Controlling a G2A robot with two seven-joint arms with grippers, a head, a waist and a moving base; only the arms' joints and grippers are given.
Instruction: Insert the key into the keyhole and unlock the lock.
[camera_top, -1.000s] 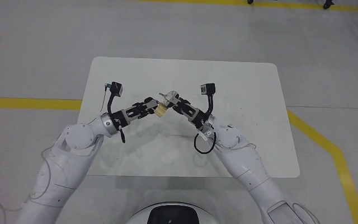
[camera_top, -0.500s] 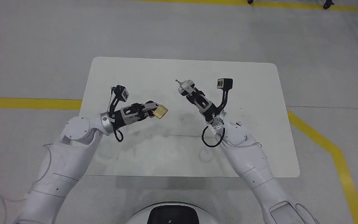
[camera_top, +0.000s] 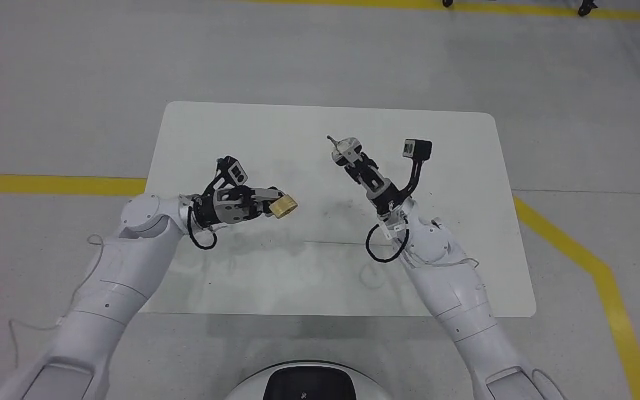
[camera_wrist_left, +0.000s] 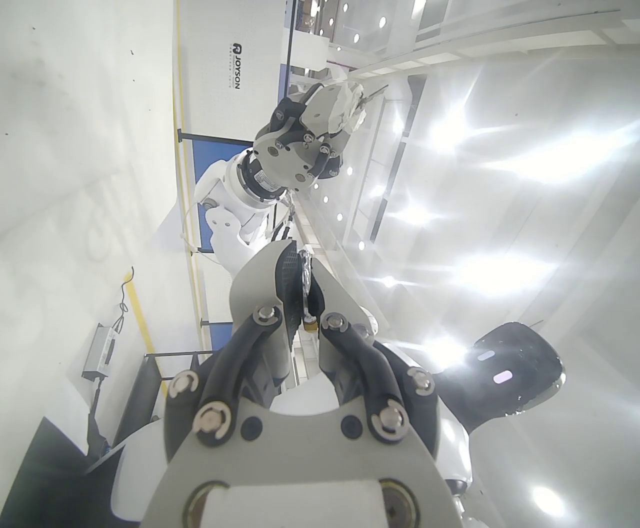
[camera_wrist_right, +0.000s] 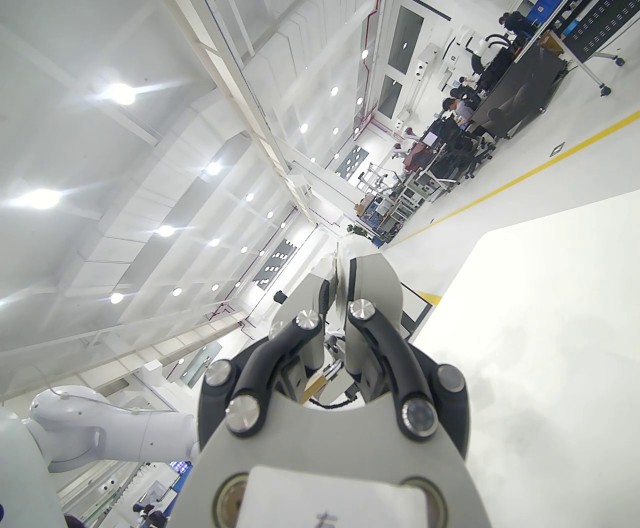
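White table (camera_top: 440, 150) on grey floor (camera_top: 320, 50); yellow floor stripe (camera_top: 60, 185) passing beneath table

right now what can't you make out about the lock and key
- Keyhole: in the top view the padlock is too small to show it; in the left wrist view the left hand covers all but a brass sliver.
- Shackle, open or shut: hidden in that hand's grip.
- Teeth of the key: too small from above; the right hand hides them in its wrist view.
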